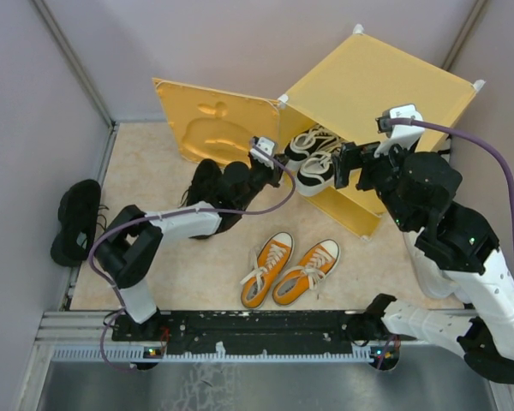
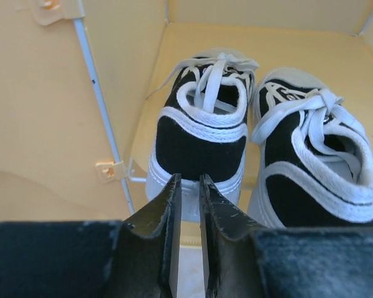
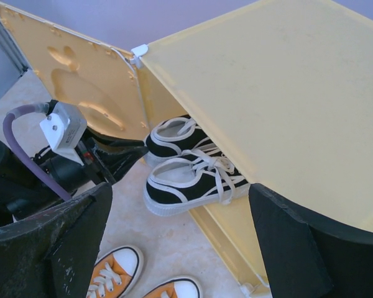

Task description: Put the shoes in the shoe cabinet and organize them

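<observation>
Yellow-orange plastic makes up the shoe cabinet (image 1: 385,90), which fills the far right corner close to the wall. Its door (image 1: 214,128) is swung wide to the left along the far edge of the beige surface (image 1: 154,193), and grey walls close both sides, so the free room is the middle and near floor. One all-black shoe (image 1: 77,218) lies by the left wall, the other behind the left arm near the cabinet door, both seen only from above. The orange pair (image 1: 289,270) rests in front of the opening, toes toward it, touching nothing else. The black-and-white pair (image 1: 313,163) sits side by side in the cabinet mouth, toes in; the right wrist view shows one heel jutting past the front lip. The right hand (image 1: 344,167) hangs beside that pair with its fingers spread wide, holding nothing. The left hand (image 2: 189,183) has its fingers almost together, empty, just behind one heel; I cannot tell if they touch it
</observation>
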### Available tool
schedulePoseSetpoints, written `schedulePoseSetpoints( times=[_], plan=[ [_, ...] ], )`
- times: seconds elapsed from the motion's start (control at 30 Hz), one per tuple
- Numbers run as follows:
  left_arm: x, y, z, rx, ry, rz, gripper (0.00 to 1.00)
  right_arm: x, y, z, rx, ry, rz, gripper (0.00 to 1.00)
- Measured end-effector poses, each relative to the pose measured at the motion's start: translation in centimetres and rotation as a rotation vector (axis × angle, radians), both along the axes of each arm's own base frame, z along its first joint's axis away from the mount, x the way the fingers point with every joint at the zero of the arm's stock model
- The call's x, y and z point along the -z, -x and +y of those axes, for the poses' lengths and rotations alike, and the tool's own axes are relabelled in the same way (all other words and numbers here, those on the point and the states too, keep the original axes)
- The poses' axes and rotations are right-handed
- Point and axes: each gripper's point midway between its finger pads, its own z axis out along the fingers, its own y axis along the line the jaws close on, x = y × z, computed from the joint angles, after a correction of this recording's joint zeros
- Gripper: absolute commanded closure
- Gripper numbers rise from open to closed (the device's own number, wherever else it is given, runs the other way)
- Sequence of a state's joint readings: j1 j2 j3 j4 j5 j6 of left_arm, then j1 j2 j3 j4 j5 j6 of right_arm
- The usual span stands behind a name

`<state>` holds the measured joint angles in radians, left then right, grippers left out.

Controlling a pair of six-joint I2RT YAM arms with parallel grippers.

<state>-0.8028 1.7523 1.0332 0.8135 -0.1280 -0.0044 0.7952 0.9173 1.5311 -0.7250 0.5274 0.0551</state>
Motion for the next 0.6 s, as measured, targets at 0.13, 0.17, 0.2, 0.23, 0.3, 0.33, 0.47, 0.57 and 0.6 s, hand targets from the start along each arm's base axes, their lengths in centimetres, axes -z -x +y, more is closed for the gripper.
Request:
schedulePoseSetpoints(
  times=[0.13,0.17,0.2,0.23,0.3,0.33,0.47,0.57,0.6],
  plan=[
    [0.0,-0.9,-1.2,0.005,-0.002,0.007,0.78,0.0,0.0,-0.1,0.006,0.0,-0.001,0.08],
    [0.0,-1.2,-1.6,0.006,-0.003,0.008,0.78,0.0,0.0,-0.2,0.008,-0.001,-0.002,0.08],
    [-0.1,-1.4,-1.8,0.006,-0.003,0.009,0.79,0.0,0.0,-0.2,0.011,-0.001,-0.002,0.08],
    [-0.2,-1.7,-2.1,0.005,-0.003,0.01,0.78,0.0,0.0,-0.3,0.012,-0.001,-0.002,0.08],
    [-0.5,-2.2,-2.7,0.005,0.0,0.008,0.78,0.0,0.1,-0.5,0.016,-0.001,-0.003,0.08],
    [-0.5,-2.4,-2.9,0.003,0.002,0.006,0.78,0.0,0.2,-0.6,0.018,-0.002,-0.004,0.08],
    [-0.2,-2.9,-3.2,-0.003,-0.003,0.013,0.64,-0.2,0.3,-0.9,0.027,-0.009,-0.011,0.08],
    [-0.1,-2.9,-3.0,-0.012,-0.005,0.014,0.5,-0.3,0.4,-1.1,0.03,-0.011,-0.014,0.08],
    [0.1,-2.7,-2.8,-0.014,-0.008,0.019,0.46,-0.3,0.5,-1.1,0.031,-0.012,-0.015,0.08]
  ],
)
